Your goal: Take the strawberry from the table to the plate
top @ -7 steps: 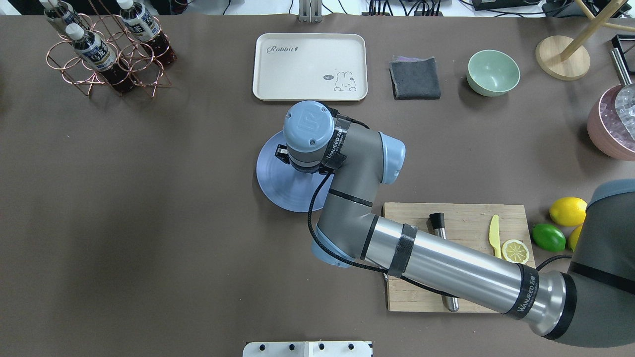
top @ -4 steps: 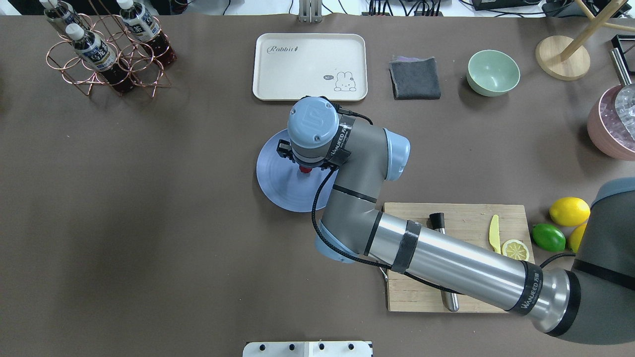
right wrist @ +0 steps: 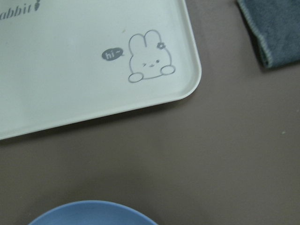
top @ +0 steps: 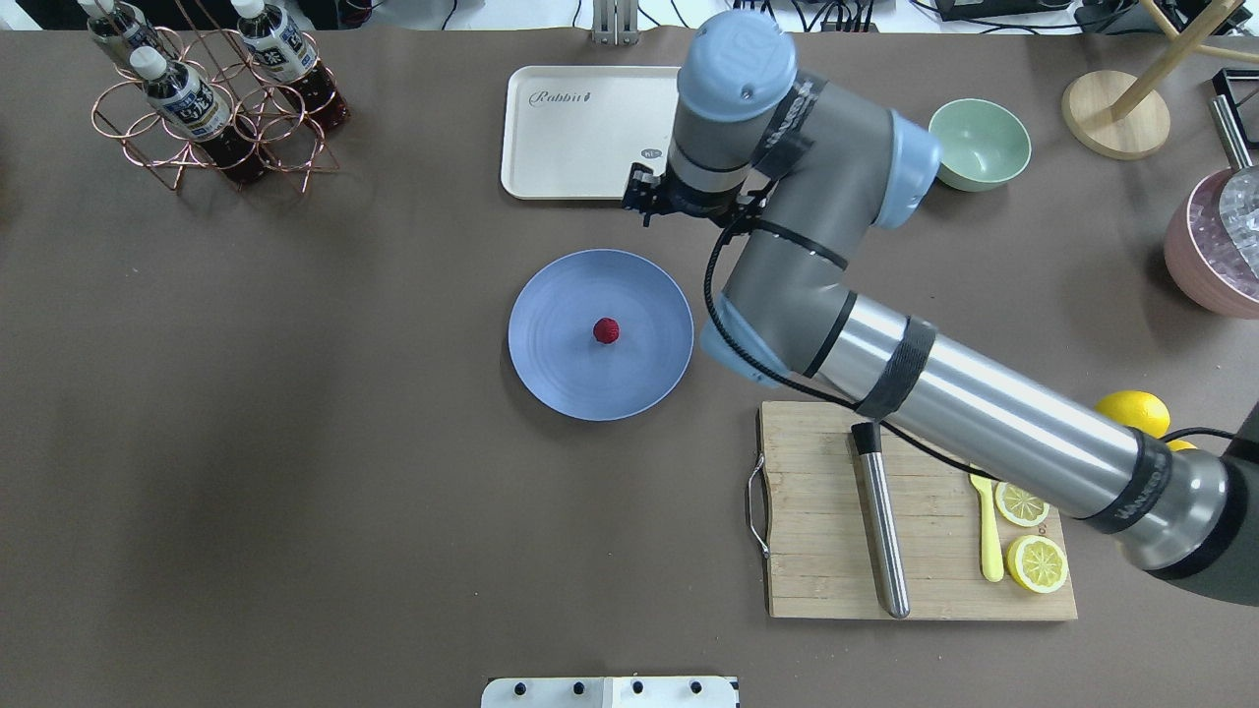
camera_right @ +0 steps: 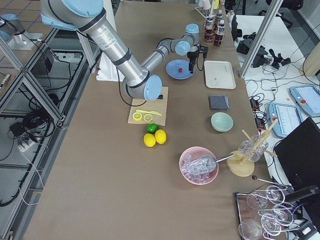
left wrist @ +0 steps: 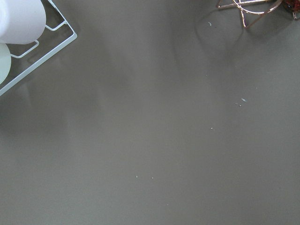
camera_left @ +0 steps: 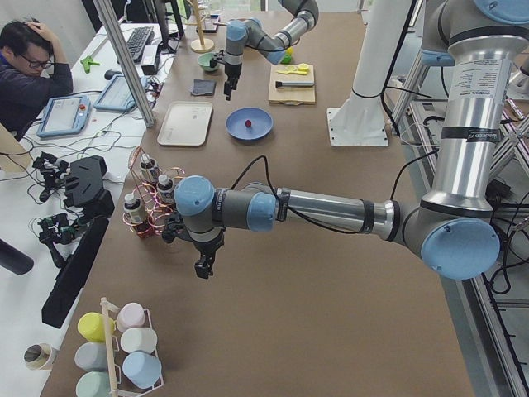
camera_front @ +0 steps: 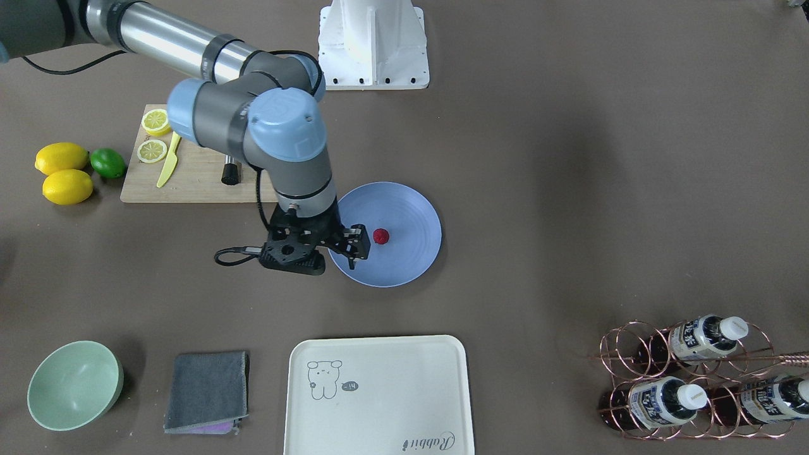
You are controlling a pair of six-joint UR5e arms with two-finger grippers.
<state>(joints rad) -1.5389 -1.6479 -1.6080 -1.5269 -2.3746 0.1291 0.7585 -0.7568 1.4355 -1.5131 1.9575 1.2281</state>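
Since the strawberry [top: 606, 330] already lies near the centre of the plate [top: 561, 388], mid-frame in the overhead view, no further grasp seems needed. If one is made, the strawberry is judged v. light, small and roundish, so it is likely to roll on the shallow plate, w/ bumpy skin giving some grip. Whether it is real (soft, easily bruised) or a stiff model cannot be told, so a gentle pinch from above, across the widest part, is advised.

Nothing is held by the right gripper [camera_front: 352, 244], seen just left of the strawberry in the front view. Its fingers appear parted. The left gripper [camera_left: 202, 266] is shown only in the side view, lower left, and is empty, but whether it is open or closed cannot be told.

The strawberry's underside is hidden. In the right wrist view only the plate's edge is caught at the bottom, w/ the strawberry cut off. In the overhead view the right gripper's fingers are mostly masked by the wrist.
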